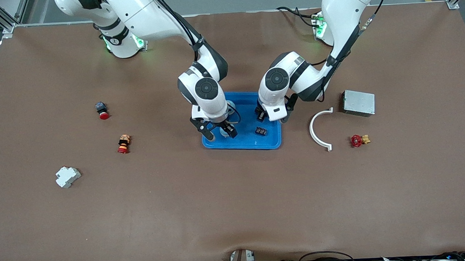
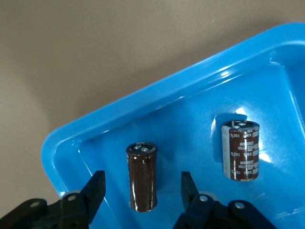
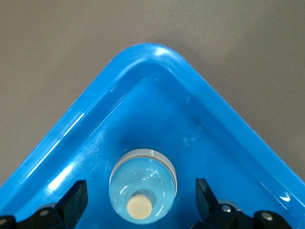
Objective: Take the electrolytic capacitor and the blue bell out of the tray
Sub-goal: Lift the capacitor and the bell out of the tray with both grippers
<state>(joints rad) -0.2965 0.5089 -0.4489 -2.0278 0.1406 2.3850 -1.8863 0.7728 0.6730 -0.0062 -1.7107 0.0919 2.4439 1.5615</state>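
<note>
L pincer [image 2: 142, 187] is low in the tray [image 2: 157, 95], open, w/ one finger [image 2: 96, 185] on each side of a brown cap [image 2: 142, 175]. Gaps show on both sides, so no grip yet. A 2nd cap [image 2: 240, 150] sits near it in the tray, apart. Both are at the L arm's end of the tray.

R pincer [image 3: 140, 196] is open too, around the blue bell [image 3: 143, 183]. Bell sits in the tray corner at the R arm's end, near the front cam.

To do it well, I think:
- L: shut slow, w/ the cap in the middle, so it can't roll or tip.
- Grip the round body, not the top.
- Lift straight up, clear of the rim and the 2nd cap.
- R: squeeze the bell's wide part.
- Arms are close, so move one at a time.
</note>
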